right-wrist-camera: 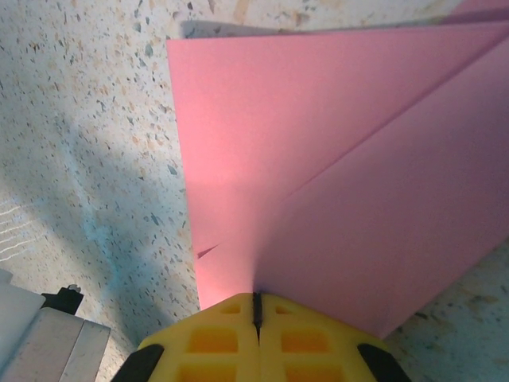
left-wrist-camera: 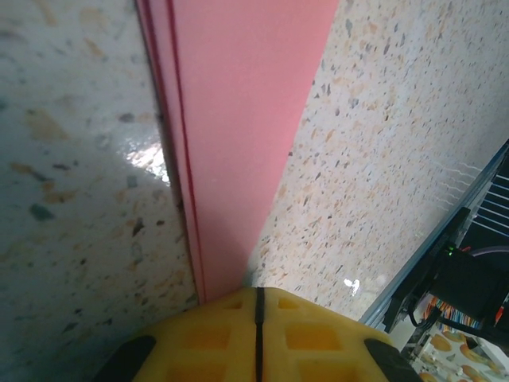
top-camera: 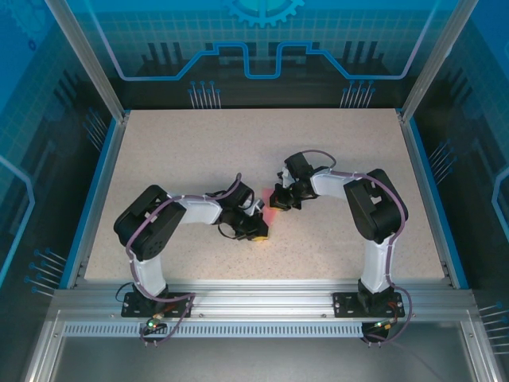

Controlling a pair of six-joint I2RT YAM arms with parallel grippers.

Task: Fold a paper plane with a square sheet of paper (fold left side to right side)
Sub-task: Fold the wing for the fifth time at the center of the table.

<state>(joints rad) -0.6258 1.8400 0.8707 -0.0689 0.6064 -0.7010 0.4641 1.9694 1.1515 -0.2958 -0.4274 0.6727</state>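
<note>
My two arms reach in toward the middle of the speckled table (top-camera: 199,151), and the folded pink paper (right-wrist-camera: 334,159) lies flat there between my two grippers. From above, only a small reddish patch of it shows between the black wrists. My left gripper (left-wrist-camera: 258,298) has its yellow pads closed together, with just a thin dark line between them. The tips sit at the narrow end of the paper. From there the paper runs away from me as a long strip that becomes wider, and along its left side I see several layered edges lying close together. My right gripper (right-wrist-camera: 257,301) is closed in the same way, pad against pad, and it sits at the near edge of the paper on the other side. In that wrist view the paper is broad. It has a square corner at the far left, and a diagonal fold runs from near my tips up to the right, with one flap lying over another. Whether my closed tips pinch a layer or only press on the paper, I cannot tell.
</note>
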